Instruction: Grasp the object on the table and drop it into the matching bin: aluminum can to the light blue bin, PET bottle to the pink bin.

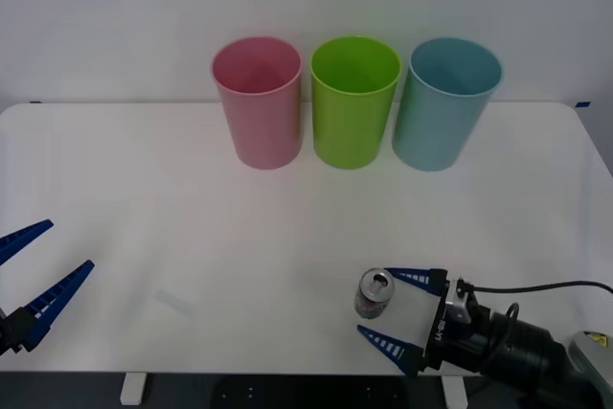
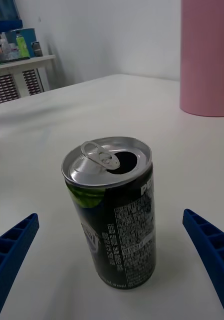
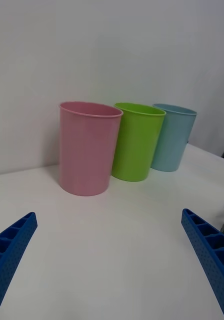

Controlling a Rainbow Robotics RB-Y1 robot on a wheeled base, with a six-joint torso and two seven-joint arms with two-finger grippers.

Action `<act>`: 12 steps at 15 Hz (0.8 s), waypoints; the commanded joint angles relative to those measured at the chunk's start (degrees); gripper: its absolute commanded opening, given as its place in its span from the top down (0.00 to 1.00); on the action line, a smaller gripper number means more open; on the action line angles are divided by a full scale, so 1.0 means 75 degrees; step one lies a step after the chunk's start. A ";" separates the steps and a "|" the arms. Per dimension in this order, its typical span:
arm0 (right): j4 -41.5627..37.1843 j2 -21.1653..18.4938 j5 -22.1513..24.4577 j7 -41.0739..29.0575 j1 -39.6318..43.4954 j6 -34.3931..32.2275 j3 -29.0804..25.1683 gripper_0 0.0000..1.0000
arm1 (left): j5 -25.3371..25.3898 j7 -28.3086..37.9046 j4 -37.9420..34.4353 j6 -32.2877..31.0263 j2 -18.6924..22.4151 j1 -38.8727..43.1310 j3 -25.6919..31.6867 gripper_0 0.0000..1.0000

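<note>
The aluminum can (image 1: 374, 294) stands upright on the white table (image 1: 192, 217) near its front edge, dark with a silver top and an opened pull-tab. My right gripper (image 1: 374, 303) is open, one blue finger on each side of the can, not touching it. In the right wrist view the can (image 2: 114, 220) stands between and just beyond the right gripper's (image 2: 111, 215) fingertips. The light blue bin (image 1: 445, 102) is at the back right, the pink bin (image 1: 257, 102) at the back left. My left gripper (image 1: 70, 244) hangs open at the front left, holding nothing.
A lime green bin (image 1: 354, 102) stands between the pink and light blue bins, the three nearly touching in a row along the far edge. In the left wrist view the pink bin (image 3: 89, 150), green bin (image 3: 136, 142) and light blue bin (image 3: 172, 137) stand ahead of the left gripper (image 3: 109, 214).
</note>
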 commanded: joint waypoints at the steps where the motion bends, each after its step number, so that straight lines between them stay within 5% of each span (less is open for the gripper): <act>1: 0.0000 0.0094 0.0001 0.0076 -0.0072 0.0171 0.0202 0.00 | 0.0000 0.0000 0.0000 0.0000 0.0000 0.0000 0.0000 0.00; 6: 0.0000 0.0212 0.0001 0.0251 -0.0142 0.0592 0.0377 0.00 | 0.0000 0.0000 0.0000 0.0000 0.0000 0.0000 0.0000 0.00; 7: 0.0000 0.0212 0.0001 0.0310 -0.0154 0.0639 0.0377 0.53 | 0.0000 0.0000 0.0000 0.0000 0.0000 0.0000 0.0000 0.00; 8: 0.0000 0.0223 -0.0011 0.0345 -0.0154 0.0651 0.0377 0.94 | 0.0000 0.0000 0.0000 0.0000 0.0000 0.0000 0.0000 0.00; 12: 0.0000 0.0223 0.0001 0.0404 -0.0201 0.0651 0.0354 1.00 | 0.0000 0.0000 0.0000 0.0000 0.0000 0.0000 0.0000 0.00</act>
